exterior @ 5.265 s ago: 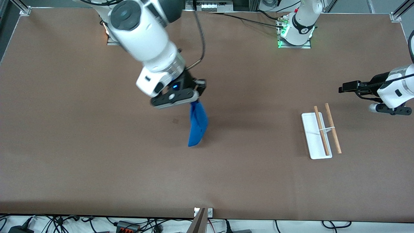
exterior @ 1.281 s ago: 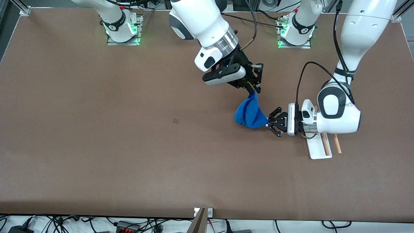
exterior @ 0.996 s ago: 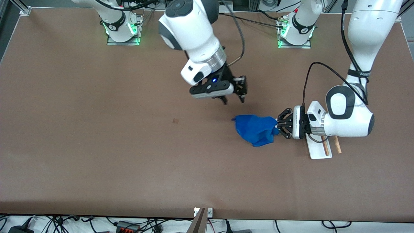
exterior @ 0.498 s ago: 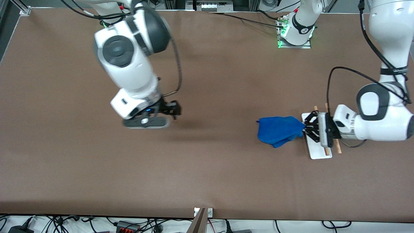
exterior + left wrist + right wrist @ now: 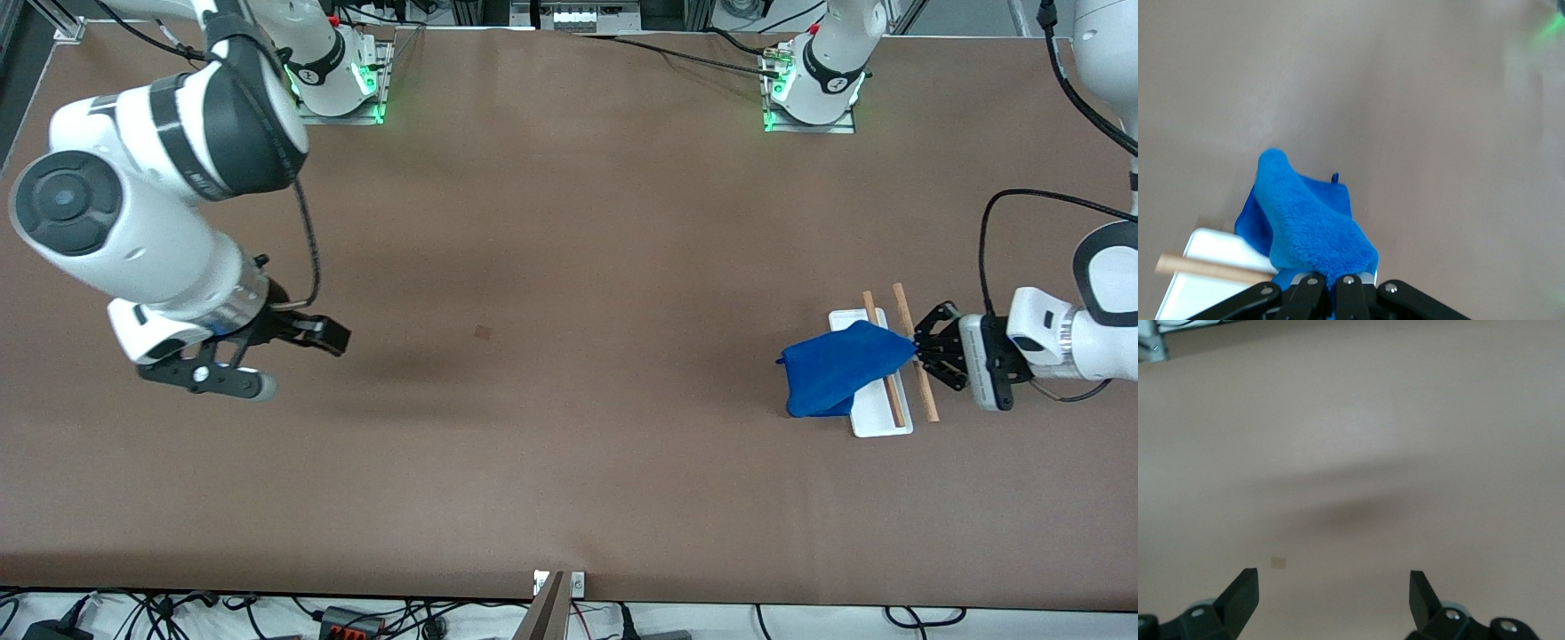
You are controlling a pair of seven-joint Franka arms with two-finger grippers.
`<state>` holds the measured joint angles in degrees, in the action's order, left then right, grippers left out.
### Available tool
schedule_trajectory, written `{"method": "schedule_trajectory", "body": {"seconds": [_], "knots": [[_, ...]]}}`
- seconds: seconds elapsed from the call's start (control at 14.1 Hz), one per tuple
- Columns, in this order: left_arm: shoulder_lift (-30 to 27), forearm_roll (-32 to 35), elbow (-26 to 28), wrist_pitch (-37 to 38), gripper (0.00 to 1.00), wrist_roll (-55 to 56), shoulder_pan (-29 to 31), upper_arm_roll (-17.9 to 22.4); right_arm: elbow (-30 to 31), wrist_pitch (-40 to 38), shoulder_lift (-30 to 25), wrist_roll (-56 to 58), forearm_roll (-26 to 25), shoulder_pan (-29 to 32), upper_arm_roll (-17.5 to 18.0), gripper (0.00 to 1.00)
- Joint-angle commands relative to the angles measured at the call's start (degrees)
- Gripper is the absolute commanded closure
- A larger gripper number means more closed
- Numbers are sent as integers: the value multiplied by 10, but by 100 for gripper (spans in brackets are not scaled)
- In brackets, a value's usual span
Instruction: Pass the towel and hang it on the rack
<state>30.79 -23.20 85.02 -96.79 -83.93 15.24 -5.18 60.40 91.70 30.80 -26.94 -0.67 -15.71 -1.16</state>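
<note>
The royal-blue towel (image 5: 836, 378) is held by one corner in my left gripper (image 5: 917, 356), which is shut on it. It drapes over the rack (image 5: 882, 427), covering part of the white base and one wooden rod, and sags to the table at the rack's edge toward the right arm's end. The second rod (image 5: 916, 356) is bare, under the gripper. In the left wrist view the towel (image 5: 1311, 227) bunches out of my left gripper (image 5: 1328, 297) above the rack's base (image 5: 1195, 287) and a rod (image 5: 1205, 267). My right gripper (image 5: 209, 378) is open and empty (image 5: 1331, 593), over the table at the right arm's end.
A small dark patch (image 5: 483, 332) marks the brown table near its middle. The two arm bases (image 5: 809, 89) stand along the table's edge farthest from the front camera. Cables lie off the table's near edge.
My left gripper has carried the towel toward the left arm's end, over the rack. My right arm, having let go earlier, has drawn back to its own end of the table.
</note>
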Motion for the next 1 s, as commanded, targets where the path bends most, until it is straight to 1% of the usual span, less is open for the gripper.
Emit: {"method": "schedule_trajectory", "body": {"seconds": [0.0, 0.07, 0.14, 0.36, 0.5, 0.57, 0.78, 0.92], "knots": [[-1, 38, -16, 26, 100, 8, 19, -4, 46, -9, -55, 3, -2, 68, 13, 0], [0, 46, -22, 26, 100, 7, 27, -4, 66, -7, -74, 15, -2, 88, 13, 0], [1, 50, -28, 26, 100, 7, 38, -4, 76, -8, -87, 53, -2, 106, 13, 0], [9, 49, -36, 25, 100, 7, 59, -2, 125, -4, -140, 196, -1, 172, 16, 0], [21, 52, -36, 23, 100, -11, 73, 0, 136, -9, -162, 245, -1, 188, 16, 0], [31, 64, -37, 20, 100, -32, 80, 0, 137, -11, -167, 256, -1, 196, 16, 0], [50, 68, -36, 7, 100, -43, 95, 0, 145, -15, -182, 272, -6, 199, 15, 0], [64, 64, -36, -6, 100, -59, 96, 0, 169, -24, -196, 283, -7, 198, 14, 0]]}}
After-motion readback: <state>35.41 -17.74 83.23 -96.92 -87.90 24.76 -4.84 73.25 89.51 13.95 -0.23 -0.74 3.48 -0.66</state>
